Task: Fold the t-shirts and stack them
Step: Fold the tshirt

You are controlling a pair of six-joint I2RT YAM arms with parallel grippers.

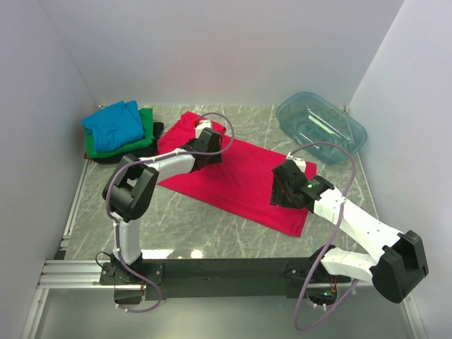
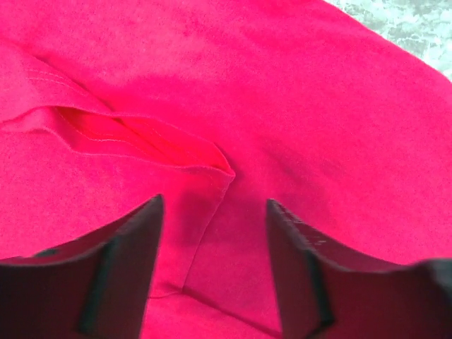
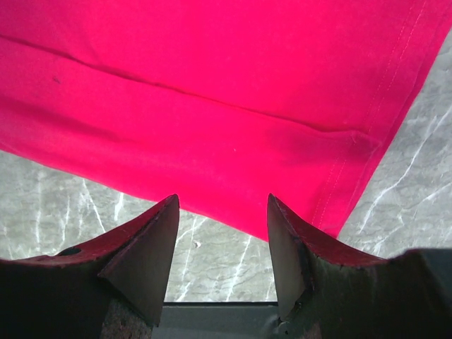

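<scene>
The red-pink t-shirt (image 1: pixel 240 180) lies spread flat across the middle of the table. My left gripper (image 1: pixel 210 134) hangs open over its far left part, near the sleeve and collar; the left wrist view shows a sleeve seam and fold (image 2: pixel 141 138) between my open fingers. My right gripper (image 1: pixel 282 185) hangs open over the shirt's right end; the right wrist view shows the hem corner (image 3: pixel 353 162) and the shirt's near edge above marble. A blue tee (image 1: pixel 113 125) lies folded on a green tee (image 1: pixel 146 138), with a black tee (image 1: pixel 158 128) under them, at the far left.
A clear teal plastic tub (image 1: pixel 321 127) stands at the far right corner. White walls close in the table on the left, back and right. A black rail (image 1: pixel 226 268) holding the arm bases runs along the near edge.
</scene>
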